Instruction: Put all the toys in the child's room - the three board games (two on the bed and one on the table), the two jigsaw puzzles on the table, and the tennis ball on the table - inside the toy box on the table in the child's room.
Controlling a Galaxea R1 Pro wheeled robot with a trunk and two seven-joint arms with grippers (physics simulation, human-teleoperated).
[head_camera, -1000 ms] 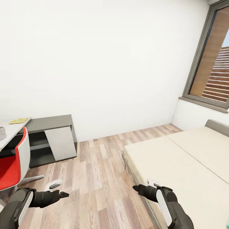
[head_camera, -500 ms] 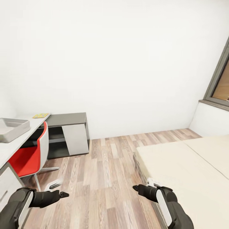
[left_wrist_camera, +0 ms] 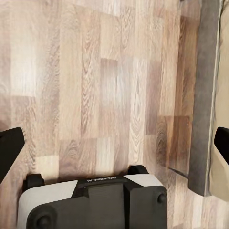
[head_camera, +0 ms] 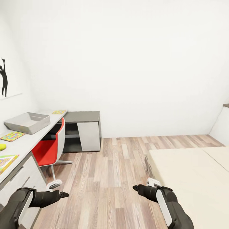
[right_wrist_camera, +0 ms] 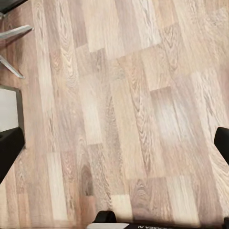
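Right, your toy box (head_camera: pixel 28 122) sits on the tabletop (head_camera: pixel 24 144) looking empty, with jigsaw puzzles (head_camera: pixel 12 136) beside it, a tennis ball (head_camera: pixel 2 146) and a board game (head_camera: pixel 6 160) nearer you. Nothing's packed yet. Left end effector (head_camera: pixel 62 194) and right end effector (head_camera: pixel 136 187) hang spread, carrying nothing.

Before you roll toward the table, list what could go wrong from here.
1. The red chair juts out from the table; its base could catch the left gripper or the wheels.
2. The bed corner lies beside the right gripper, so a turn might clip it.
3. The tennis ball could roll if the table is bumped.
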